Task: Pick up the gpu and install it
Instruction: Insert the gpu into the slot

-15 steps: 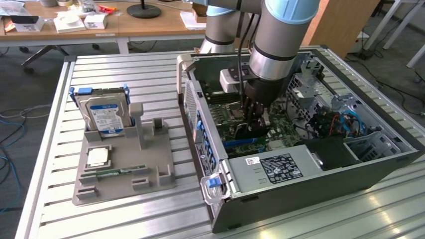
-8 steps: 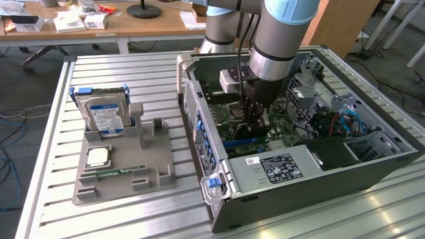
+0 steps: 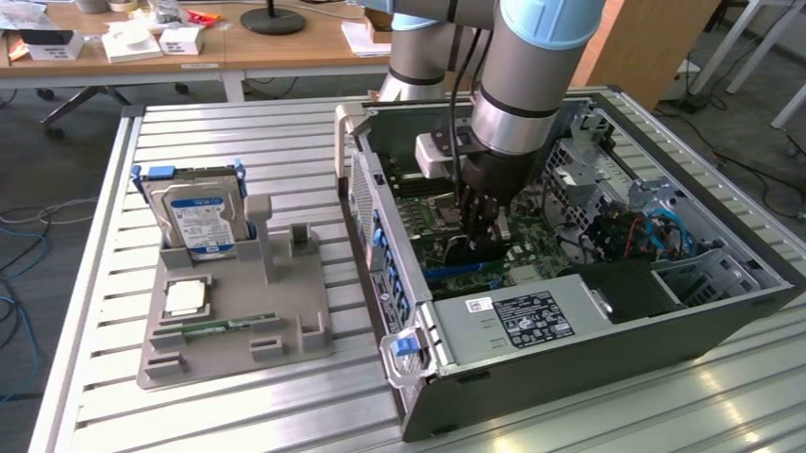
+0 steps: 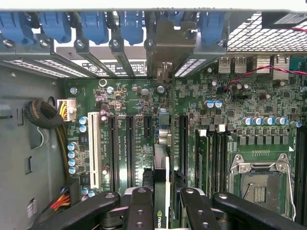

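My gripper (image 3: 482,229) reaches down into the open computer case (image 3: 605,330), over the motherboard (image 4: 249,110). Its black fingers (image 4: 141,203) are shut on the gpu (image 4: 162,158), which I see edge-on in the wrist view, a thin dark card running from the fingers towards the case's rear slot openings. The card's metal bracket (image 4: 165,48) stands at the rear wall among the blue slot latches. The card lies in line with the long black expansion slots (image 4: 130,143). In the exterior view the gpu (image 3: 471,253) is a dark piece just under the fingertips. Whether it sits fully in a slot I cannot tell.
A grey parts holder (image 3: 240,321) lies on the slatted table at the exterior view's left, with a hard drive (image 3: 195,212) standing in it, a processor chip (image 3: 185,299) and a green memory stick (image 3: 226,327). The power supply (image 3: 529,316) and cables (image 3: 643,231) crowd the case.
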Robot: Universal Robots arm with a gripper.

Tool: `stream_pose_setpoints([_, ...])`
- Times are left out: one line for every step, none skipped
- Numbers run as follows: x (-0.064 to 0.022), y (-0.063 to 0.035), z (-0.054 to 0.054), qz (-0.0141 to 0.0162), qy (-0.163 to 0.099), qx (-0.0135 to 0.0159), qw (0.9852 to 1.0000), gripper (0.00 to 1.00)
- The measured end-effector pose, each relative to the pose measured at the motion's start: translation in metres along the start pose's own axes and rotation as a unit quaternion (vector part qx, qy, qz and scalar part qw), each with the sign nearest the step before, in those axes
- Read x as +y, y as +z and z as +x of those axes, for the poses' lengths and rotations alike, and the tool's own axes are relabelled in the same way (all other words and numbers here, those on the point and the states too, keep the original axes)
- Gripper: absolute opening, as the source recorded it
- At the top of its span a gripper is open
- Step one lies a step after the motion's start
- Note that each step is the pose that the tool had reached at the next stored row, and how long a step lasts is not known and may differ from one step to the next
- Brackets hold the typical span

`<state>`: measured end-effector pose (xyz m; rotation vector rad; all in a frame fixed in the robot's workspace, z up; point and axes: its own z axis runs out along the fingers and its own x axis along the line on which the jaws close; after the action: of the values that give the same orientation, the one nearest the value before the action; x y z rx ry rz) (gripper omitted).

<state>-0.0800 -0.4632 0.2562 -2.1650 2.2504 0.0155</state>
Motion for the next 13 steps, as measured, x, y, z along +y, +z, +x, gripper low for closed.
stream_pose_setpoints([0.0000, 0.0002, 0.0000, 0.0000, 0.000, -0.0001, 1.0000, 0.26])
stream_pose_setpoints([0.0000, 0.0002, 0.0000, 0.0001, 0.000, -0.0001, 1.0000, 0.26])
stream_pose_setpoints([0.0000, 0.0002, 0.0000, 0.0000, 0.000, -0.0001, 1.0000, 0.26])
stream_pose_setpoints([0.0000, 0.0003, 0.0000, 0.0000, 0.000, -0.0001, 1.0000, 0.26])
stream_pose_setpoints([0.0000, 0.0007, 0.0000, 0.0001, 0.000, -0.0002, 1.0000, 0.26])
stream_pose_setpoints([0.0000, 0.0008, 0.0000, 0.0001, 0.000, -0.0002, 1.0000, 0.26])
stream_pose_setpoints([0.0000, 0.0008, 0.0000, 0.0001, 0.000, -0.0002, 1.0000, 0.26])
stream_pose_setpoints([0.0000, 0.0008, 0.0000, 0.0001, 0.000, -0.0001, 1.0000, 0.26])
stream_pose_setpoints([0.0000, 0.0008, 0.0000, 0.0001, 0.000, -0.0001, 1.0000, 0.26])
stream_pose_setpoints([0.0000, 0.0008, 0.0000, 0.0000, 0.000, -0.0001, 1.0000, 0.26])
stream_pose_setpoints([0.0000, 0.0011, 0.0000, 0.0000, 0.000, -0.0001, 1.0000, 0.26])
stream_pose_setpoints([0.0000, 0.0017, 0.0000, 0.0001, 0.000, -0.0002, 1.0000, 0.26])
stream_pose_setpoints([0.0000, 0.0019, 0.0000, 0.0000, 0.000, -0.0001, 1.0000, 0.26])
